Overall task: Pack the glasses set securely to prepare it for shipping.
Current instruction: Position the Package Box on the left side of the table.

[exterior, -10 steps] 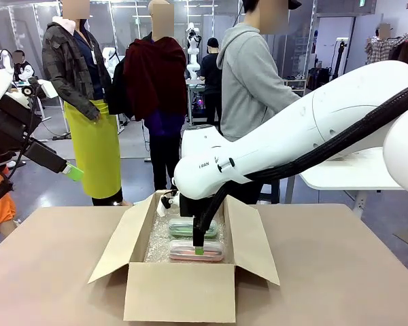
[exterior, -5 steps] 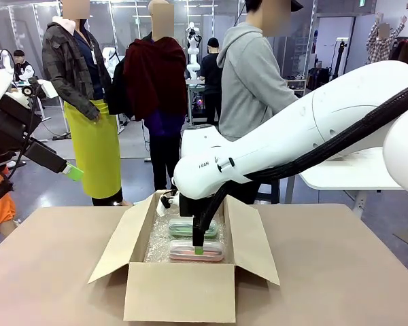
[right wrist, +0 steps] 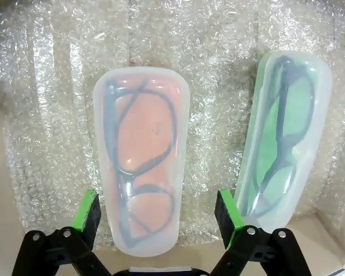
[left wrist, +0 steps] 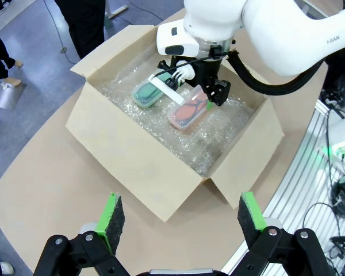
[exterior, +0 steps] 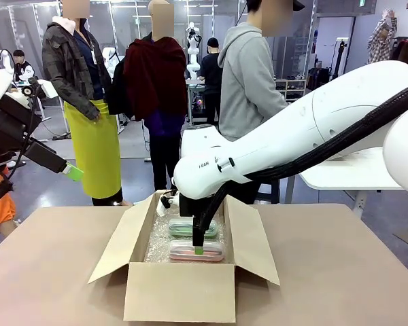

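Right gripper (right wrist: 158,213): jaws are spread wide and nothing is grasped. They straddle the near end of the pale pink translucent oblong glasses case (right wrist: 141,161). Pad height above it cannot be told.

The mint-green translucent glasses case (right wrist: 284,138) is laid just beside the pink one, with a strip of clear bubble wrap (right wrist: 218,86) between them. Both are set on that lining inside the open brown cardboard box (exterior: 180,292), the pink nearer the robot-side wall and the green toward the far wall.

Left gripper (left wrist: 178,215): jaws are released and empty, held high up, off to the left of the box.

Change: none is seen over the last second; arm and cases are unmoved. Placement is judged done. Top padding and flap closing are judged still outstanding.

Hidden: the cases are partly masked in the front view by the right wrist and the box's near wall. Case latches cannot be made out.
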